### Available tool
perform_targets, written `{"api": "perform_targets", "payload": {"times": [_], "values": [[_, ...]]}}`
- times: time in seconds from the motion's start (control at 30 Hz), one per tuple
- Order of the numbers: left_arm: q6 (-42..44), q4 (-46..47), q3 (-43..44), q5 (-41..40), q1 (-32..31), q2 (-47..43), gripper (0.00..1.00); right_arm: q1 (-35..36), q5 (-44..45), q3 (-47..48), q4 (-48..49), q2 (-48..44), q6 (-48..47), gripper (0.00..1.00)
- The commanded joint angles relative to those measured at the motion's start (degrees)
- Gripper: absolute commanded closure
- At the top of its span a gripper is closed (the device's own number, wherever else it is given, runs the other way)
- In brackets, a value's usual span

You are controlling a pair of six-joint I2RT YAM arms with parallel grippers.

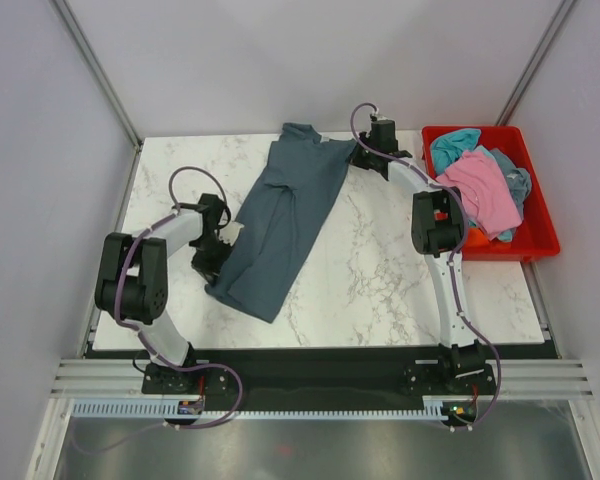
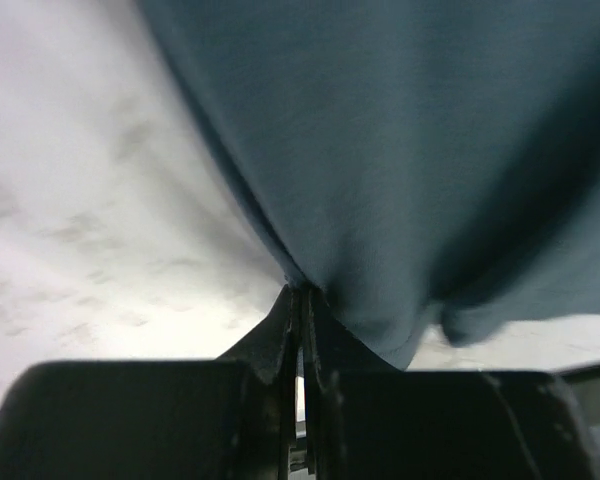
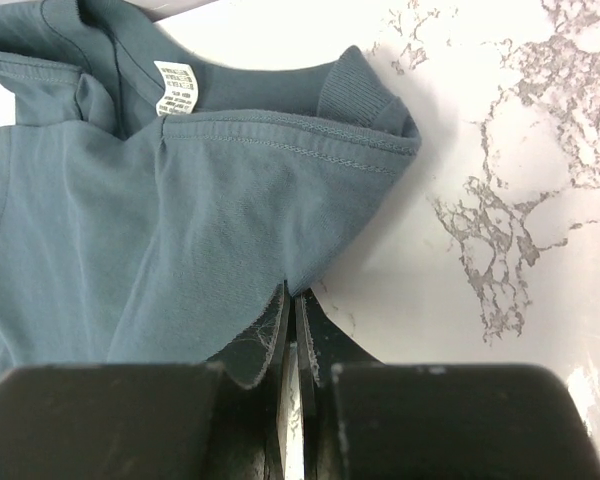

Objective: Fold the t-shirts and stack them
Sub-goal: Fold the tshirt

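Four shirt colours in the top view, counts please? – Ana

One slate-blue t-shirt (image 1: 280,215) on the marble table (image 1: 410,280), stretched on a diagonal from far centre to near left; one red bin (image 1: 543,232) at the far right holding one pink t-shirt (image 1: 483,188) on top, one orange t-shirt (image 1: 477,239) showing only as a sliver under it, and the teal t-shirt (image 1: 454,142) behind the pink; more teal-grey cloth sits right of the pink, can't tell if that's the same garment. – Raj

Two arms; where are the tools? – Ana

One at each end of the blue shirt: left gripper (image 1: 210,262) at the near-left hem end, right gripper (image 1: 366,156) at the far collar end, just beside the bin. – Raj

Left wrist view? – Ana

Left gripper (image 2: 300,300) pinched narrow on one edge of the slate-blue t-shirt (image 2: 410,150); cloth fans up and right from the tips; the table (image 2: 80,200) is blurred on the left; one garment only. – Raj

Right wrist view? – Ana

Right gripper (image 3: 292,300) clamped narrow on the slate-blue t-shirt (image 3: 130,240) near the collar; cloth edge runs in between the two fingers; one white tag (image 3: 176,87) inside the neckline, print too small to read; ribbed collar lies on the table (image 3: 510,150), marble veins to the right. – Raj
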Motion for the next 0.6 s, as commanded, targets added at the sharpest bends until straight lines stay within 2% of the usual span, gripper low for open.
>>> {"api": "perform_targets", "payload": {"times": [0.0, 0.33, 0.57], "values": [[-0.63, -3.36, -0.31, 16.32, -2.14, -2.43, 0.98, -0.15, 1.50, -0.85, 1.59, -3.65, -1.66, 0.91], [-0.37, -4.42, -0.14, 18.05, -6.54, -2.87, 0.98, -0.15, 3.07, -0.60, 1.15, -4.27, -4.04, 0.91], [-0.37, -4.42, 0.21, 18.05, -6.45, -5.24, 0.98, -0.32, 3.52, -3.40, 0.36, -7.16, -5.62, 0.91]]}}
